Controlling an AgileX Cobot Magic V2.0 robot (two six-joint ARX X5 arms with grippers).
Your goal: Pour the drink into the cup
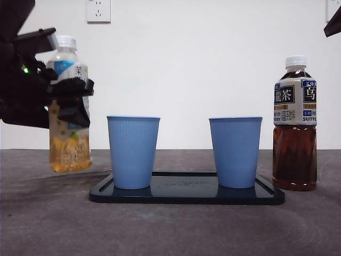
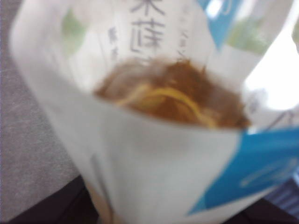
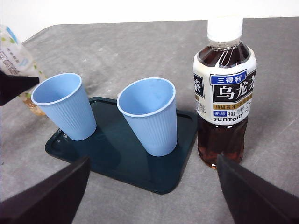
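A clear bottle of yellow tea (image 1: pixel 69 144) with a white cap is at the far left, upright, its base seemingly just above the table. My left gripper (image 1: pixel 69 98) is shut on its labelled middle, and the bottle (image 2: pixel 154 140) fills the left wrist view. Two empty blue cups (image 1: pixel 133 152) (image 1: pixel 235 152) stand on a dark tray (image 1: pixel 186 196); the nearer cup is just right of the held bottle. My right gripper (image 3: pixel 149 196) is open, back from the tray, showing as a black tip (image 1: pixel 333 24) in the front view.
A capped bottle of dark oolong tea (image 1: pixel 294 122) stands on the table just right of the tray, close to the right cup (image 3: pixel 149 121). The grey table runs back to a white wall.
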